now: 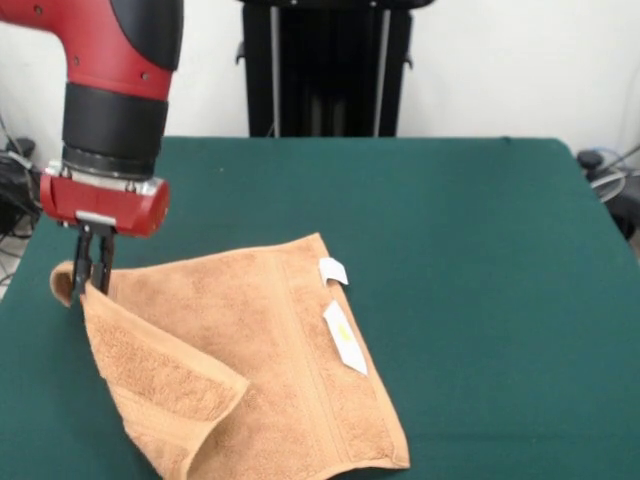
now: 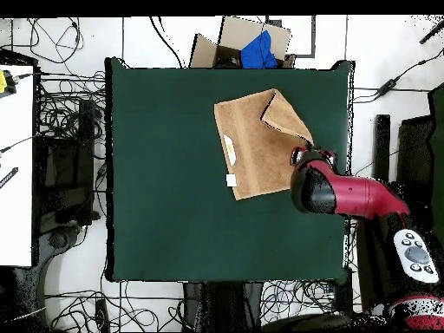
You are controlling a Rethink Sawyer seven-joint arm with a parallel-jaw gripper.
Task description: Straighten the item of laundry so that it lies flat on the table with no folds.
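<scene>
**Towel mostly spread, one corner still doubled over**

The towel (image 1: 250, 360) lies on the green table (image 1: 480, 260), toward seven o'clock in the front view and toward one o'clock in the overhead view. Most of it looks flat, with the white tags (image 1: 340, 320) showing at its three o'clock edge in the front view. One corner flap (image 1: 165, 370) remains folded onto the body, so I judge the job partly done: that flap must be drawn outward and laid down.

The hand (image 1: 92, 270) stands at the towel's ten o'clock corner, fingers close together and apparently pinching the raised cloth edge.

The front view shows that pinch; overhead, the arm (image 2: 334, 192) hides it, yet the fold's triangular outline (image 2: 286, 117) reads plainly there.
</scene>
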